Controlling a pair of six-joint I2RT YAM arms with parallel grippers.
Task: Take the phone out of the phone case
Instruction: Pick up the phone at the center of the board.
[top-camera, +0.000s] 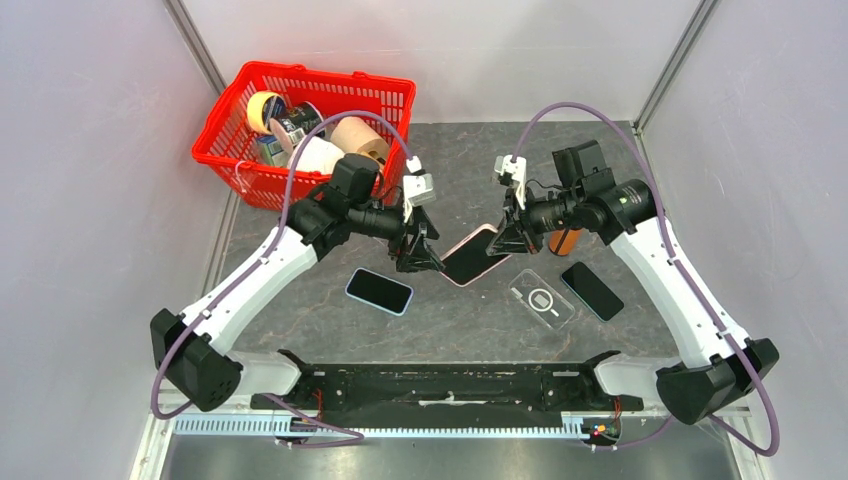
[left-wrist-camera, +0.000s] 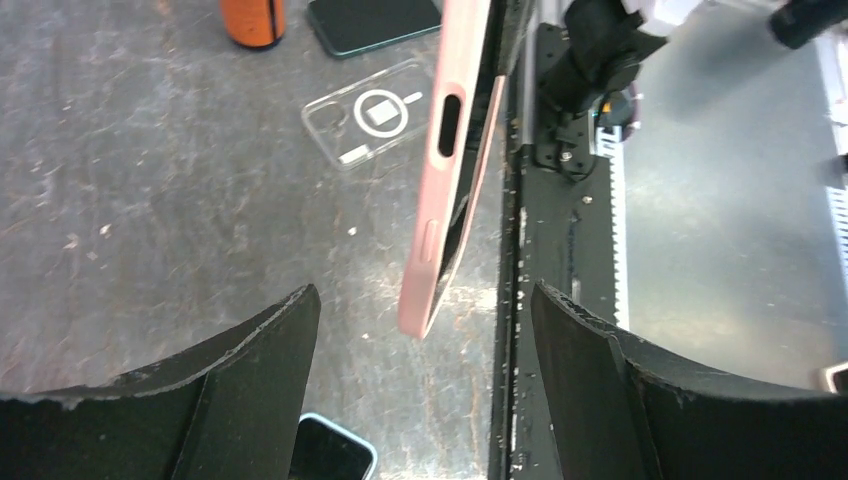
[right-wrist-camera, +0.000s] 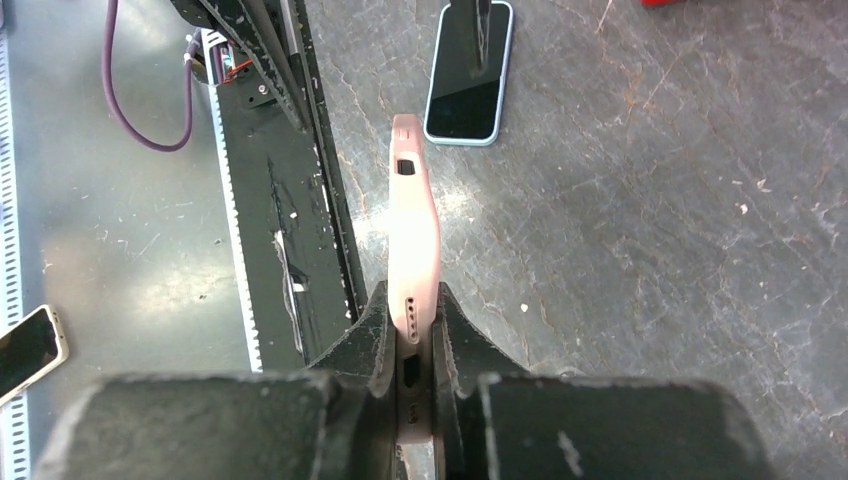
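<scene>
A dark grey, stone-patterned table top (top-camera: 470, 320) carries everything. At its far left corner sits a red plastic mesh basket (top-camera: 232, 170). Left of centre, a black-screened phone with a pale blue rim (top-camera: 379, 291) lies flat, screen up. Right of centre lies a clear, transparent phone case with a white ring on its back (top-camera: 541, 299). Just beside the case, to its right, a dark, black-screened phone (top-camera: 592, 291) lies flat. Beyond those two, an orange cylinder (top-camera: 565, 241) shows only in part.
</scene>
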